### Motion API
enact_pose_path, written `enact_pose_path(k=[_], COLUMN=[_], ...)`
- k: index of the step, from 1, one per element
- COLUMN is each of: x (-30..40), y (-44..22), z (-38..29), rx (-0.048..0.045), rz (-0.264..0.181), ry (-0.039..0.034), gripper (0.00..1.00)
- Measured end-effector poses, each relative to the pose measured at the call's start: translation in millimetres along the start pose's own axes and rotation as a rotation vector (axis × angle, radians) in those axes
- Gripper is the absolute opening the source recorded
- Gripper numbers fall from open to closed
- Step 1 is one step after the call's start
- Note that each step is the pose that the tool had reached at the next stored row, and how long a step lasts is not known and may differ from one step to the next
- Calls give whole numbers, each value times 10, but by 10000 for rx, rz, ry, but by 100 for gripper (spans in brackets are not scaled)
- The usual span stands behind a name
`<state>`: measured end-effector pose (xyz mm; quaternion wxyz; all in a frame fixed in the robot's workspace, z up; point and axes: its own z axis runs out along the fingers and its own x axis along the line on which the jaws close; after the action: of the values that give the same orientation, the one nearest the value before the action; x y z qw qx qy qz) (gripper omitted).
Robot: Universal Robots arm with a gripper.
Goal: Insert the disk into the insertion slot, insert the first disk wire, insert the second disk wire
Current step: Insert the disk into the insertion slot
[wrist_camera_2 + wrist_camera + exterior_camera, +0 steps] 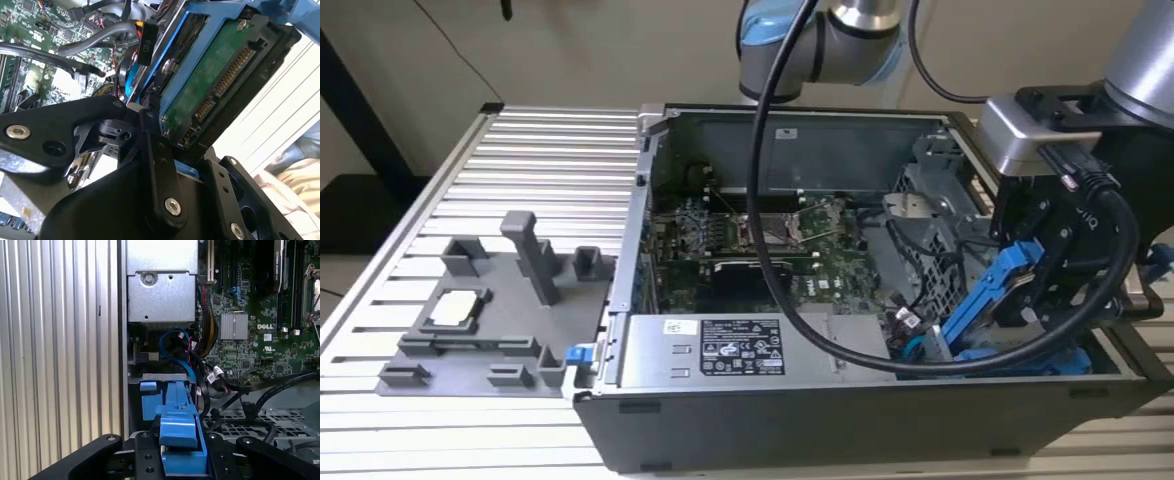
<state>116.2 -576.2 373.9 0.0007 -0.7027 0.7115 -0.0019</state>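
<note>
Blue-framed disk (983, 300) clamped in tool (1027, 295), tilted.
Long axis slopes down toward slot (994, 358) just below lower end; not seated.

We see a robotics lab's test bench: an open computer case (854, 430) on a ribbed metal table (547, 150), its circuit board (720, 235) bared, a robot arm (821, 45) above the case, a grey tray of moulded part holders (507, 320) just beside it on the exterior view's left.
</note>
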Motion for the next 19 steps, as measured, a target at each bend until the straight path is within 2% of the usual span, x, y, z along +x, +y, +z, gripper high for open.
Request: enact_pose_path(k=[5,6,7,8,9,19], x=[0,1,1,0,0,0], y=[0,1,2,1,1,0], z=[1,1,1,1,1,2], rx=[-2,-1,-1,0,0,0], rz=[1,2,3,2,1,0], ry=[1,1,0,0,-1,-1], gripper=[33,34,40,40,47,49])
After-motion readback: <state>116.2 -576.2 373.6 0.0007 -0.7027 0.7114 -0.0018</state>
